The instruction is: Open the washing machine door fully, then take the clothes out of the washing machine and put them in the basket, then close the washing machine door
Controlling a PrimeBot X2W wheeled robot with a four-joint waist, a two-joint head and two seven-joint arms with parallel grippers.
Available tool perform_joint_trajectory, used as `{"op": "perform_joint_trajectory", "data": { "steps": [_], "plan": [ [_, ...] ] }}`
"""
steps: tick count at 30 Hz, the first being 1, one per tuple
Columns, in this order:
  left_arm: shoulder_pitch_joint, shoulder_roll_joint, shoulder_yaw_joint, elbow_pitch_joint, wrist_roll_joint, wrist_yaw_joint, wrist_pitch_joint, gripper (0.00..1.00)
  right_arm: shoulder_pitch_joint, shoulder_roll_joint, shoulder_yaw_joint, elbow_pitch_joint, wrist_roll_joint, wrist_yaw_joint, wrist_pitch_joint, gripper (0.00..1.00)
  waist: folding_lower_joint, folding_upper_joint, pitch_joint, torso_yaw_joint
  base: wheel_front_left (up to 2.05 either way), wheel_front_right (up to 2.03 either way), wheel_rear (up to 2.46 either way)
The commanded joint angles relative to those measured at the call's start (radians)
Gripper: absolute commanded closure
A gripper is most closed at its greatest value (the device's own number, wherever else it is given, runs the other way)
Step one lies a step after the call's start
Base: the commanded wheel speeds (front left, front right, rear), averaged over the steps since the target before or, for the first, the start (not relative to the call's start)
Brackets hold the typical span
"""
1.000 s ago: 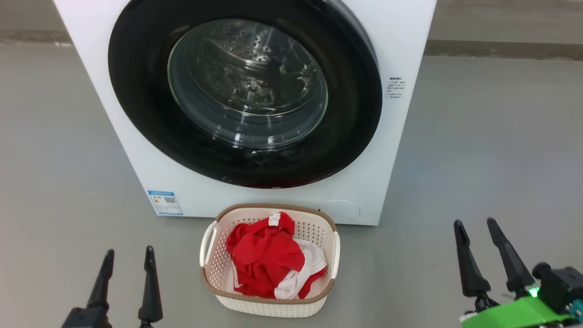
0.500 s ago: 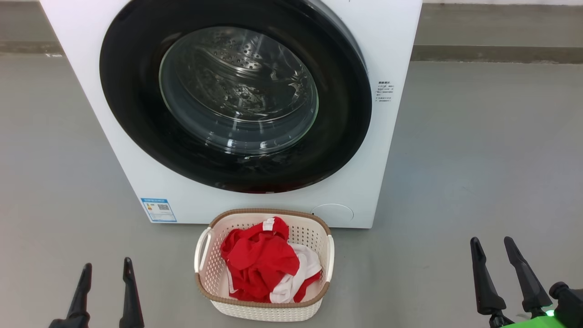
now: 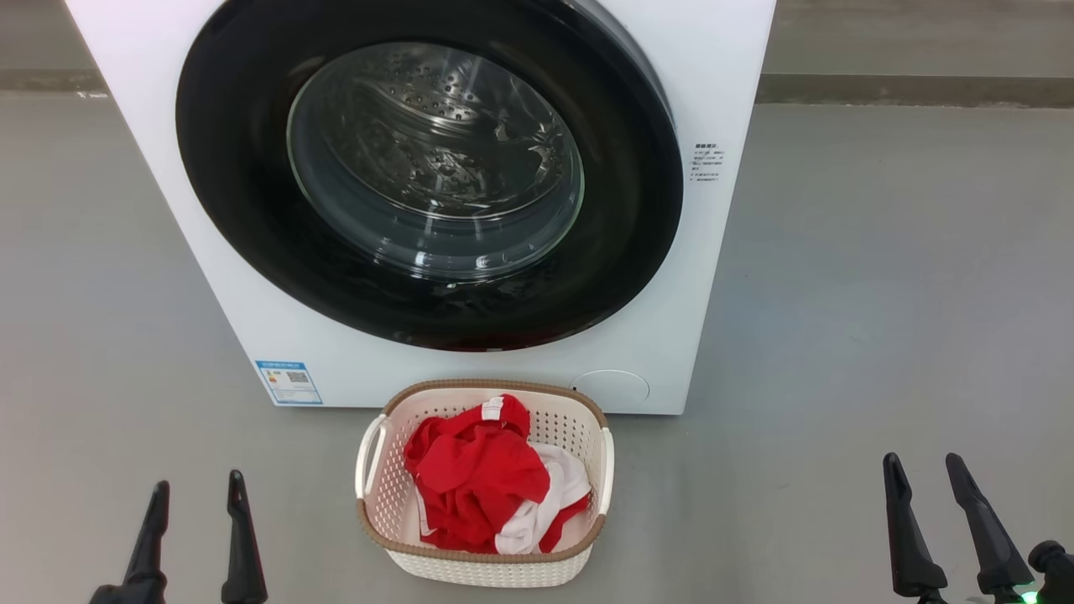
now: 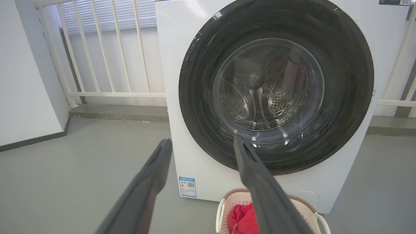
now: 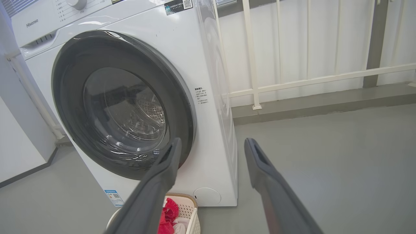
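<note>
- The washing machine door (image 3: pixel 428 168) looks shut, so the last step seems done.
- Next move: maybe just check the door is tight.
- The clothes (image 3: pixel 478 478), red and white, lie bunched in the basket (image 3: pixel 495 387) on the floor, just in front of the washing machine (image 3: pixel 730 84).
- The left claw (image 3: pixel 198 482) and right claw (image 3: pixel 924 460) are spread wide, holding nothing.

Washing machine door (image 3: pixel 428 168): round, wide glossy black rim, bulging clear glass centre; shut flat against the machine's front.
Washing machine (image 3: pixel 730 75): white front-loader on the grey floor (image 3: pixel 881 294); steel drum (image 3: pixel 436 109) shows through the glass; blue label (image 3: pixel 289 382) at a lower corner.
Basket (image 3: pixel 487 572): cream perforated plastic, brown woven-look rim, upright just before the machine, below the door.
Clothes (image 3: pixel 478 482): crumpled red and white bundle inside the basket.
</note>
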Motion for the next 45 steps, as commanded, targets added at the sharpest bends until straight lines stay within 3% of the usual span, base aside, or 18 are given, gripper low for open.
{"op": "perform_joint_trajectory", "data": {
  "steps": [1, 40, 41, 45],
  "plan": [
    [-0.020, 0.020, 0.032, -0.034, -0.001, 0.012, -0.001, 0.00, -0.018, -0.011, 0.023, -0.023, -0.009, -0.002, -0.011, 0.00, -0.0001, 0.0000, 0.000, 0.000, 0.00, 0.00, 0.00],
    [-0.002, 0.047, -0.011, -0.108, -0.046, -0.028, 0.021, 0.02, -0.010, -0.011, 0.026, -0.023, -0.002, -0.002, -0.013, 0.00, -0.0001, 0.0000, -0.010, 0.021, 0.00, 0.00, 0.00],
    [0.022, 0.029, -0.045, -0.074, -0.037, -0.020, 0.026, 1.00, 0.000, 0.002, 0.001, 0.006, 0.000, 0.000, -0.003, 1.00, 0.0000, 0.0000, -0.010, 0.020, 0.00, 0.00, 0.00],
    [0.038, 0.007, -0.053, -0.037, -0.044, -0.021, 0.027, 1.00, 0.000, 0.008, 0.001, 0.054, 0.008, 0.000, -0.001, 1.00, 0.0000, 0.0000, -0.009, 0.020, 0.00, 0.00, 0.00]
  ]
}}
